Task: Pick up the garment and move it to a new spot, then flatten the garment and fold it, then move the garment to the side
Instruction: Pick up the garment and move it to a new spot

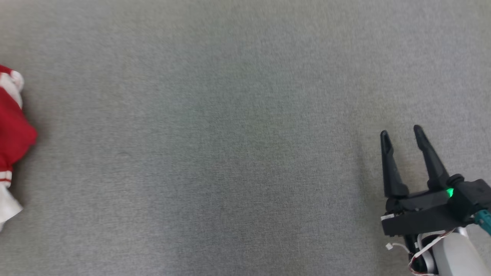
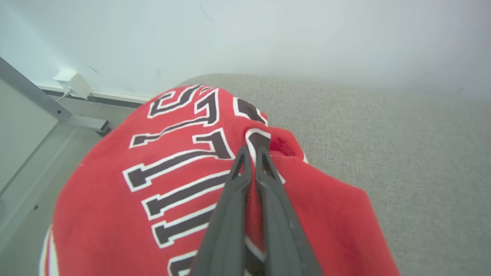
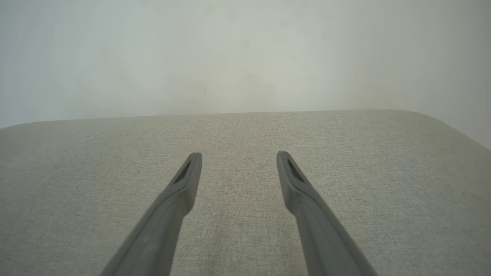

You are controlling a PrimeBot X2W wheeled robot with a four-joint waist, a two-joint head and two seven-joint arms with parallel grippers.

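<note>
The place looks like a bare robotics test room, not a home. Its centre is a wide pad covered in grey woven fabric with a rounded edge point(image 3: 245, 214). Behind the pad rises a plain white wall point(image 3: 245, 57). Beyond the pad's edge are a pale smooth floor point(image 2: 30, 199), a grey metal frame rail point(image 2: 38, 102) and a small white plastic box with a cable point(image 2: 74, 82) at the wall's foot. Above the pad is a black two-fingered right gripper point(image 1: 401, 131) with exposed wiring and a green light.

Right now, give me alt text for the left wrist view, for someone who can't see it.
The left tool is pinched shut on a raised fold of a red jersey with black, white-edged lettering. The jersey lies bunched on a grey fabric surface, with a white wall behind.
</note>
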